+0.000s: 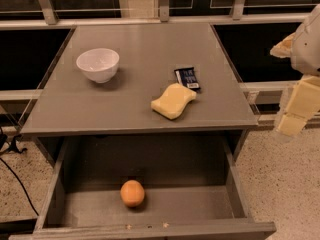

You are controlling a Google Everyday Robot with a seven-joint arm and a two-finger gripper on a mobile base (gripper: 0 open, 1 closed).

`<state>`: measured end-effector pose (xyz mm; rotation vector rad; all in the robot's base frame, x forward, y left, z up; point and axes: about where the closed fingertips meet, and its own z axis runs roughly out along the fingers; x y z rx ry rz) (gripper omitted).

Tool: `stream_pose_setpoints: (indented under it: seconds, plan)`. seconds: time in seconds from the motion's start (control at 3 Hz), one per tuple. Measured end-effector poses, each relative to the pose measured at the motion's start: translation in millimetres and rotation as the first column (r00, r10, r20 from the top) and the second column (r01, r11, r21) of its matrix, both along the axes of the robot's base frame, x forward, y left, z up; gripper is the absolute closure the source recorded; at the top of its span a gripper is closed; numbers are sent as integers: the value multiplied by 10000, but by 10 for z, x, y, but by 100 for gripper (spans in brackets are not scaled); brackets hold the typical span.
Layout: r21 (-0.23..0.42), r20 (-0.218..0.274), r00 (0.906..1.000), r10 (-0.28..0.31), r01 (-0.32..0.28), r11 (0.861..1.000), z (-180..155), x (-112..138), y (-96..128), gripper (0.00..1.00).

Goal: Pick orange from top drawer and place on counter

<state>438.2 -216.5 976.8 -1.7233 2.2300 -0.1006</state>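
The orange [132, 193] lies on the floor of the open top drawer [55, 194], a little left of its middle. The drawer is pulled out below the counter [135, 84], whose grey top spans the middle of the view. My gripper [298, 109] hangs at the far right edge of the view, off the counter's right side and above the speckled floor. It is well away from the orange and holds nothing that I can see.
On the counter stand a white bowl [98, 64] at the left, a pale yellow wavy sponge [173, 101] and a dark snack bar [187, 78] at the right. A railing with dark glass runs behind. A black cable [15, 176] lies on the floor at the left.
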Motion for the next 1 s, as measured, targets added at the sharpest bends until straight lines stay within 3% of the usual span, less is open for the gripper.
stream_pose_setpoints:
  seconds: [0.33, 0.67, 1.0]
  plan:
    - [1, 0, 10000, -1, 1, 10000, 0, 0, 0, 0]
    - [489, -78, 9991, -409, 412, 9980, -214, 51, 20, 0]
    - [1358, -312, 9955, -900, 934, 9863, -595, 148, 110, 0]
